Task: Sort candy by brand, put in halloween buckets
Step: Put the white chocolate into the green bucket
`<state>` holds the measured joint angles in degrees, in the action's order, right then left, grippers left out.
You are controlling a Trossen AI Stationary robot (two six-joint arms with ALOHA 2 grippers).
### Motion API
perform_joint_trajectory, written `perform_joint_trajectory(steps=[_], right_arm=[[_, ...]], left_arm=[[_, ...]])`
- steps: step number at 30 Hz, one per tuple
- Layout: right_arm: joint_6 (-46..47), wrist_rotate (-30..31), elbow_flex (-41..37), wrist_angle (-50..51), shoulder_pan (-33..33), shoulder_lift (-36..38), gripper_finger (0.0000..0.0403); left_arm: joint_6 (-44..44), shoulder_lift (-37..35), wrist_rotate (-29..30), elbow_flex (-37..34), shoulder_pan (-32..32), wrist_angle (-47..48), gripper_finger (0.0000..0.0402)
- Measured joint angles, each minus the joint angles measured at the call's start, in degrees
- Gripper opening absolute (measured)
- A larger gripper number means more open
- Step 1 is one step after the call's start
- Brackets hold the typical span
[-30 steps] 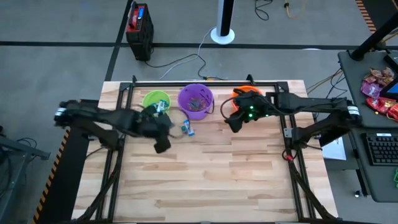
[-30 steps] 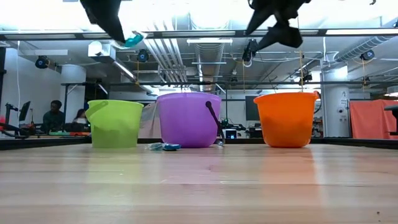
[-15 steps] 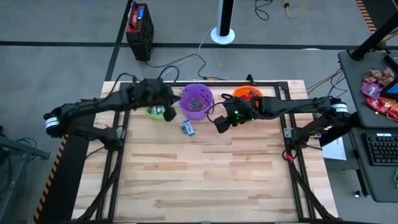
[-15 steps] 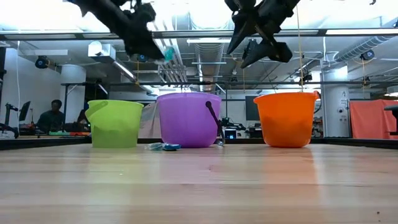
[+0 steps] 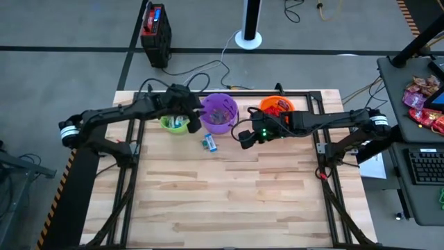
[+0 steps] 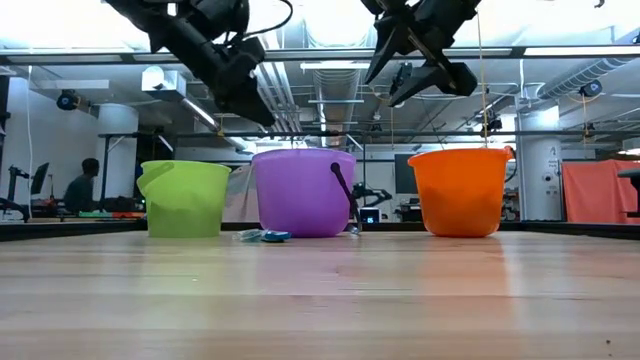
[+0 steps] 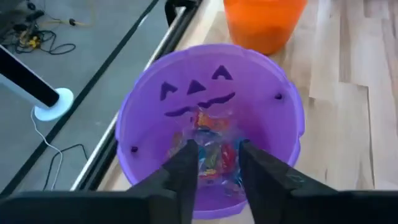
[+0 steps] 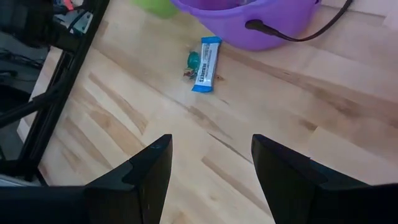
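My left gripper [image 5: 195,123] hangs above the purple bucket [image 5: 219,113], between it and the green bucket [image 5: 173,114]. Past its fingers [image 7: 186,163] I look straight down into the purple bucket, where a small heap of wrapped candy [image 7: 213,146] lies on the bottom. The fingers stand a little apart with nothing between them, so I judge this drop is done, though I cannot make out which piece is the newest.

My right gripper [image 5: 245,139] hovers over the table [image 5: 229,201] in front of the orange bucket [image 5: 276,106], its fingers half open and empty. Ahead of it a blue-and-white candy bar [image 8: 206,72] lies flat on the wood with a small greenish candy [image 8: 194,60] touching its side, both just beside the purple bucket.

The next step is picking up these two. The right gripper needs to descend over the bar, straddle its narrow width and close without dragging the greenish piece along.
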<state>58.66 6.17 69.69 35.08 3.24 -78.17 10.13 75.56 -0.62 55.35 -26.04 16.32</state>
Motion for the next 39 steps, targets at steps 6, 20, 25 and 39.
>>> perform_joint_trajectory(steps=[6, 20, 25, 39], right_arm=[[-0.7, -2.8, -0.1, -4.7, -2.5, -0.2, 0.0211], [-7.2, 7.5, 14.2, -12.0, -5.1, -28.7, 0.0211], [-7.7, 9.3, 21.0, -9.6, -3.4, -37.3, 0.0211], [-6.0, 14.9, 30.1, -4.5, -3.7, -49.6, 0.0179]], left_arm=[[-3.9, -6.1, -0.8, 0.0, 0.5, 4.3, 0.0143], [-25.0, -29.7, -12.0, 0.0, 10.4, 9.2, 0.0134], [-28.0, -33.1, -11.9, 0.0, 14.8, 9.1, 0.0127], [-28.8, -34.6, -10.4, 0.0, 16.2, 9.1, 0.0125]])
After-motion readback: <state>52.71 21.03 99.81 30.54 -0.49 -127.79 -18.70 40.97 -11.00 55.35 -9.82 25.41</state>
